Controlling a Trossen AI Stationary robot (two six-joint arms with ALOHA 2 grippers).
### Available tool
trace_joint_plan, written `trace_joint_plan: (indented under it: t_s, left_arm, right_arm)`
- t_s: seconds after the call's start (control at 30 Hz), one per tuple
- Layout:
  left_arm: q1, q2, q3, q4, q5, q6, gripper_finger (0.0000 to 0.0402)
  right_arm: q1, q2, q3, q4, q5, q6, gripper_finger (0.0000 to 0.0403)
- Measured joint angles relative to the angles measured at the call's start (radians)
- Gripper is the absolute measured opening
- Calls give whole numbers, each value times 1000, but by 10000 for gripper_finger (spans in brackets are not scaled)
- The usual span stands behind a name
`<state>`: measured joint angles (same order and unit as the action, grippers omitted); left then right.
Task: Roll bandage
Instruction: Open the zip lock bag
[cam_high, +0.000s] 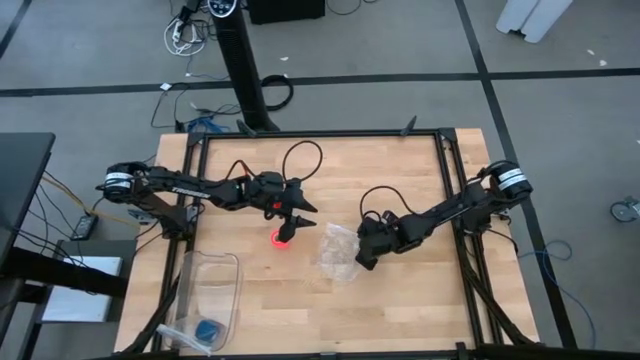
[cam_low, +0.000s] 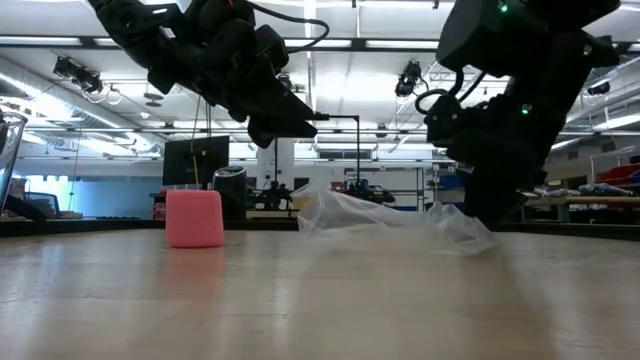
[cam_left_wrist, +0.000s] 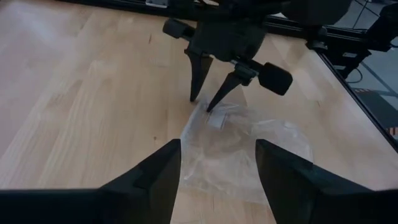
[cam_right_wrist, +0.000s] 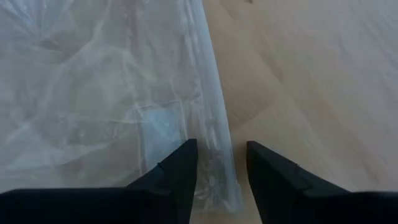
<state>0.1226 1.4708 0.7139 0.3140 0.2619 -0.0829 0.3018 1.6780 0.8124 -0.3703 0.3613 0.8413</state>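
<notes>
Bandage roll stands alone mid-desk, both hands off it.
The pink bandage (cam_high: 283, 239) sits rolled near the desk's (cam_high: 400, 310) centre, and the left hand (cam_high: 300, 212) hangs just above it, fingers spread wide and empty. The right hand (cam_high: 361, 258), fingers parted narrowly, is at the edge of the clear plastic bag (cam_high: 338, 251).
</notes>
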Motion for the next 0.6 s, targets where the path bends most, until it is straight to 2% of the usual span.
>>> trace_joint_plan:
  t_s: [0.13,0.3,0.47,0.6]
  left_arm:
    - [0,0,0,2,2,0,214]
    - [0,0,0,3,-15,0,214]
    - [0,0,0,9,-18,-11,214]
    - [0,0,0,43,-21,-27,214]
  right_arm:
    - [-6,-4,1,4,-17,-23,109]
    - [1,-46,-3,-8,13,-64,15]
    - [23,-93,-3,-14,96,-98,15]
    - [61,-153,-3,-25,207,-134,3]
